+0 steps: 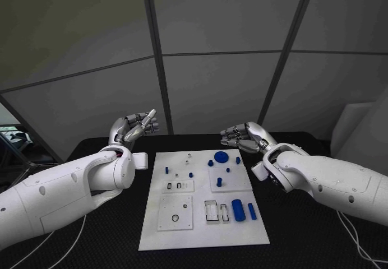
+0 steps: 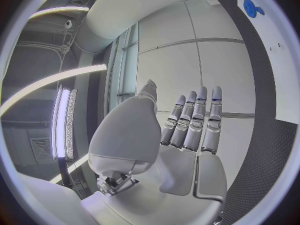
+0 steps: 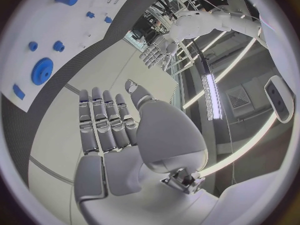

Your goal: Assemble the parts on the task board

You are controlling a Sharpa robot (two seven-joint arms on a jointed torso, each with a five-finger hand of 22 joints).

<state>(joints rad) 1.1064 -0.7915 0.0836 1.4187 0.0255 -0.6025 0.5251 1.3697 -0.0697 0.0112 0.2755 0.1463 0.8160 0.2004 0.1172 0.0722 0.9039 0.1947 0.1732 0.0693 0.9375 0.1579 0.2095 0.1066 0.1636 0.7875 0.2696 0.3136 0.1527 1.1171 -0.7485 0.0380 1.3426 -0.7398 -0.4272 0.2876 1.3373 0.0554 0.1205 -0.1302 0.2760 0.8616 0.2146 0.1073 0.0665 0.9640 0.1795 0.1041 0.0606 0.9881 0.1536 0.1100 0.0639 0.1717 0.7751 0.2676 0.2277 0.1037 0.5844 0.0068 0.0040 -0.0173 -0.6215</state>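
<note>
White task board [image 1: 202,224] between raised left hand [image 1: 133,128], right hand [image 1: 245,137]

Illumination in the head view is dim and cool, with the upper left corner falling into shade. The white task board [image 1: 202,224] is the brightest surface; the black bench [image 1: 307,246] around it returns almost no detail. Both wrist views show strong fisheye distortion: straight panel seams bend, and a dark frame surrounds each circular picture. Long ceiling light strips [image 2: 56,85] burn out to glare in the left wrist view; similar strips [image 3: 212,95] glare in the right wrist view. Rim areas appear soft.
</note>
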